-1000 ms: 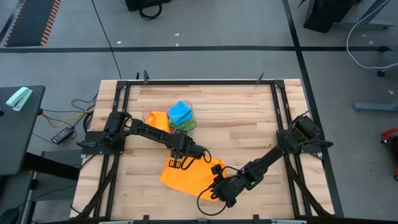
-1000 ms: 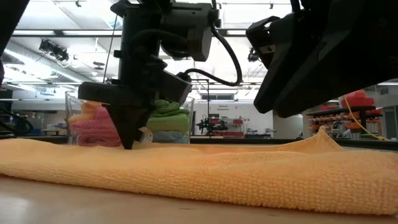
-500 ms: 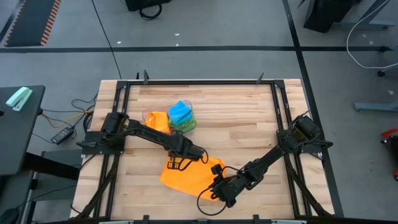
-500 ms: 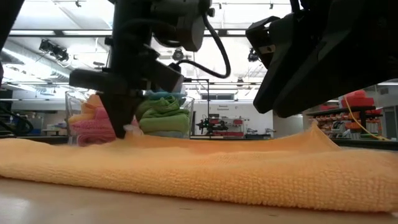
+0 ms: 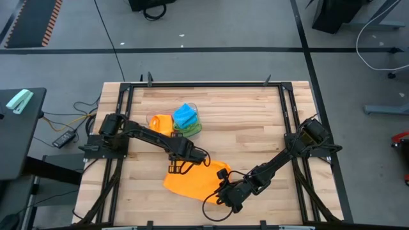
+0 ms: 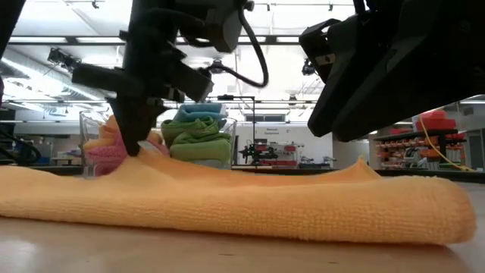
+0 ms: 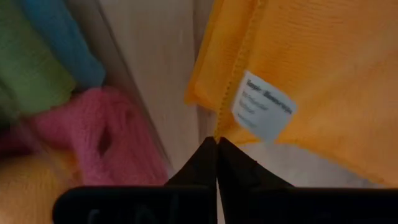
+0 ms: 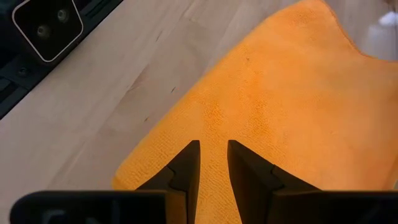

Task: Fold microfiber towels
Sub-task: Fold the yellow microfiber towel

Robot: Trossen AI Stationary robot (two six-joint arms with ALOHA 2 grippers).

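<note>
The left gripper [image 7: 216, 142] has its fingers [image 7: 200, 163] clenched on the hem of the orange towel [image 5: 195, 181], next to the white label [image 7: 261, 107]. In the low view that corner is raised off the surface [image 5: 249, 124]. The right gripper [image 8: 213, 146] hovers above the towel's near right part with its fingers [image 8: 184, 167] a narrow gap apart. They do not pinch any cloth.

The towel lies folded over once on the near half of the surface, between the two grippers. Further towels in pink [image 6: 114, 154], green [image 6: 198, 139] and blue [image 5: 185, 115] sit in the clear tub [image 5: 192, 126] at the surface's middle, just beyond the left gripper.

Likely faults from here:
- The left grip holds only a thin strip of hem. A fast lift could pull the cloth out of the fingers.
- If the right gripper does not pin its edge, the whole towel may drag instead of folding.
- The left gripper works close to the tub. A wide swing could strike it.

View coverage:
- The left wrist view alone shows the label and the exact hem contact.
- The low view alone shows the raised corner and the towel's slack.
- The high view alone shows the towel's outline and both arms relative to the tub.
- The right wrist view shows the finger gap, which the low view hides behind the arm body.
</note>
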